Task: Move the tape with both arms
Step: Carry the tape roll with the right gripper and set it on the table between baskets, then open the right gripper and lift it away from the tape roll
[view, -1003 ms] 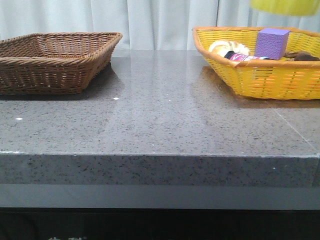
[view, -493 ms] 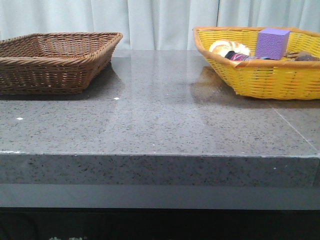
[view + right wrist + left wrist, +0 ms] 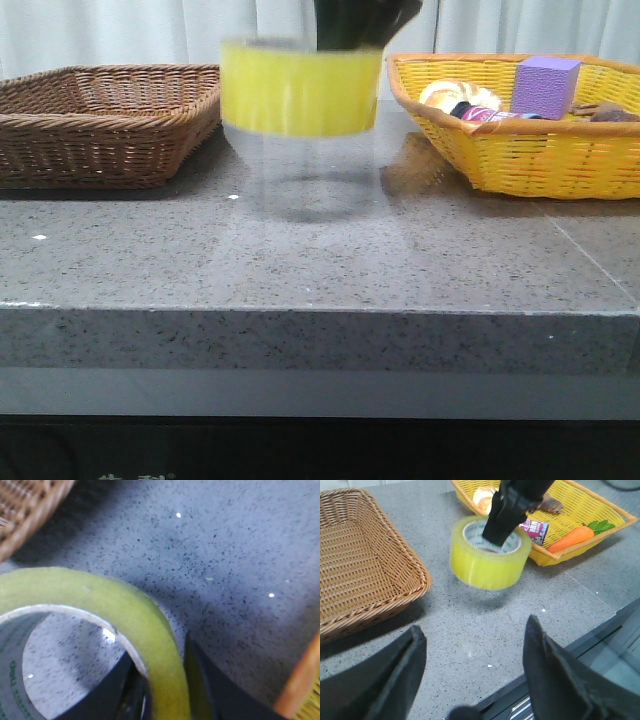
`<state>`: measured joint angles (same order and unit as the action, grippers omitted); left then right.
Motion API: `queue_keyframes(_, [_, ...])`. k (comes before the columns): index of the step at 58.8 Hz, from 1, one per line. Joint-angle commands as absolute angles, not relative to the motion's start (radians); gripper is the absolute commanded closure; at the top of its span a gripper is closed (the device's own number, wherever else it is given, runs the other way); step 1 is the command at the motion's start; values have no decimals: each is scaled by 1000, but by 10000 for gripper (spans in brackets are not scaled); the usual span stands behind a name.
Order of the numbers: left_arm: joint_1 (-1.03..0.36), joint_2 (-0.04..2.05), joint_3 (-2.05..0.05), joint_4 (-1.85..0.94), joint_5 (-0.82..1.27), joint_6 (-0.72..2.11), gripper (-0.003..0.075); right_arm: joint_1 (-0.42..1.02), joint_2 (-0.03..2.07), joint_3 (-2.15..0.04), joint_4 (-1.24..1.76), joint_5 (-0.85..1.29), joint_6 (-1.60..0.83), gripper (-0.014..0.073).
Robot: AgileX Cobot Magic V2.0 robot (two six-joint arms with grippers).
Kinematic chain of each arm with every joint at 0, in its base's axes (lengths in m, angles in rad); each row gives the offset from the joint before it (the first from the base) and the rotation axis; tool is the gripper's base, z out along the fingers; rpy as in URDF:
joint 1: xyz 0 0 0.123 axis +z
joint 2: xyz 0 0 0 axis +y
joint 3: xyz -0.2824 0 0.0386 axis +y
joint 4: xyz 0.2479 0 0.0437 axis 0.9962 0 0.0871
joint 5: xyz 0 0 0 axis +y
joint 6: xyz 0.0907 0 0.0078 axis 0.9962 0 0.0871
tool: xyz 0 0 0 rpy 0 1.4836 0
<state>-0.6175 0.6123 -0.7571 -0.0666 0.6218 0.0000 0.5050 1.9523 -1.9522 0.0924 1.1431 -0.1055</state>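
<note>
The tape (image 3: 300, 88) is a wide yellow roll with a white core and green print. It hangs blurred above the middle of the table, between the two baskets. My right gripper (image 3: 362, 22) is shut on its wall, one finger inside the core and one outside, as the right wrist view shows (image 3: 172, 680). In the left wrist view the tape (image 3: 489, 554) hangs under the right gripper (image 3: 506, 517), well ahead of my left gripper (image 3: 475, 642). The left gripper is open and empty, well above the table's near edge.
A brown wicker basket (image 3: 100, 120) stands at the back left. A yellow basket (image 3: 540, 150) at the back right holds a purple cube (image 3: 545, 85), a carrot (image 3: 570, 539) and other items. The grey stone table (image 3: 320, 260) has a front edge close to the left gripper.
The tape, out of the front view half a second ago, has come down and to the left with the right gripper. It now hangs over the table's middle.
</note>
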Motion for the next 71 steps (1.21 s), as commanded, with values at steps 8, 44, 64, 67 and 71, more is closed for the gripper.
queue_keyframes(8, [-626, 619, -791, -78, 547, -8, 302, 505, 1964, -1980, 99, 1077, -142, 515])
queue_keyframes(44, [-626, 619, -791, -78, 547, -8, 302, 505, 1916, -2103, 126, 1191, -129, 162])
queue_keyframes(64, [-626, 619, -791, -78, 547, -8, 302, 505, 1563, -1791, 193, 976, -118, 162])
queue_keyframes(67, [-626, 619, -791, -78, 547, -8, 302, 505, 1512, -1716, 196, 938, -118, 162])
queue_keyframes(71, [-626, 619, -791, -78, 547, -8, 302, 505, 1425, -1603, 202, 861, -118, 162])
